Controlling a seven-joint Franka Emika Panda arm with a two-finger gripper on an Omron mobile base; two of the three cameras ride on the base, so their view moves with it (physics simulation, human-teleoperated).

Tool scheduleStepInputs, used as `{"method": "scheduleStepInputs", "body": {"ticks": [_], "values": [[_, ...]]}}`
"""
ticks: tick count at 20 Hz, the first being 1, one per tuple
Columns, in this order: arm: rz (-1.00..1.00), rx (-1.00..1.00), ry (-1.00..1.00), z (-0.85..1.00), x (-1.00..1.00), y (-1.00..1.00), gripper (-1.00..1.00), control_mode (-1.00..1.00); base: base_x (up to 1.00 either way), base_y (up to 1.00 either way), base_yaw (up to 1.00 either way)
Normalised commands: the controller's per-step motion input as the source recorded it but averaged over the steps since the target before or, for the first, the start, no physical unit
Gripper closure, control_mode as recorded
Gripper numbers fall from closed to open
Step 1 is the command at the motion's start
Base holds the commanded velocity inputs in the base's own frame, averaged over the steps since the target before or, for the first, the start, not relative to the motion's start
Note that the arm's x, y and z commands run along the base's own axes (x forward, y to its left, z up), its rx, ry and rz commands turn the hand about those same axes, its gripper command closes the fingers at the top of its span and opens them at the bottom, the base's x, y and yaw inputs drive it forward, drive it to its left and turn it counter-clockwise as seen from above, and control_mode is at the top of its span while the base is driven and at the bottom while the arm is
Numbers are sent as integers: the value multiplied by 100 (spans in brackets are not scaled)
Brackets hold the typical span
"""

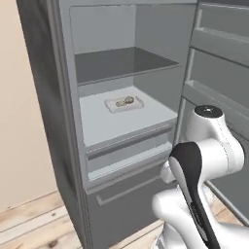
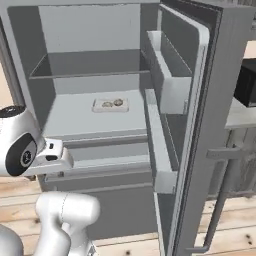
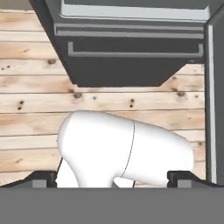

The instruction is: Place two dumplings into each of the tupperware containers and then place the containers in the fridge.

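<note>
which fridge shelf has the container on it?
The lower shelf: the whitish tupperware container with two dumplings sits there. The upper shelf is bare.

I can count two dumplings (image 1: 127, 101) in the whitish container (image 1: 124, 103). The fridge (image 1: 63, 121) runs past the frame's top edge.

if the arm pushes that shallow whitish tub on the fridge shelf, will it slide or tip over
The shallow translucent whitish tub sits low and flat on the smooth pale fridge shelf, so it would likely slide, not tip. The two small tan dumplings inside look roundish and might shift.
</note>
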Motion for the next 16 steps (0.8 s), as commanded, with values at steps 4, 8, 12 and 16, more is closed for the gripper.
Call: {"method": "scheduleStepInputs", "body": {"ticks": [4, 8, 12, 16], "values": [[0, 0, 0, 0, 0, 0, -100, 100, -99, 0, -62], [0, 0, 0, 0, 0, 0, -100, 100, -100, 4, -64], [0, 0, 0, 0, 0, 0, -100, 100, -100, 5, -62], [0, 0, 0, 0, 0, 0, -100, 100, -98, 19, -53]]}}
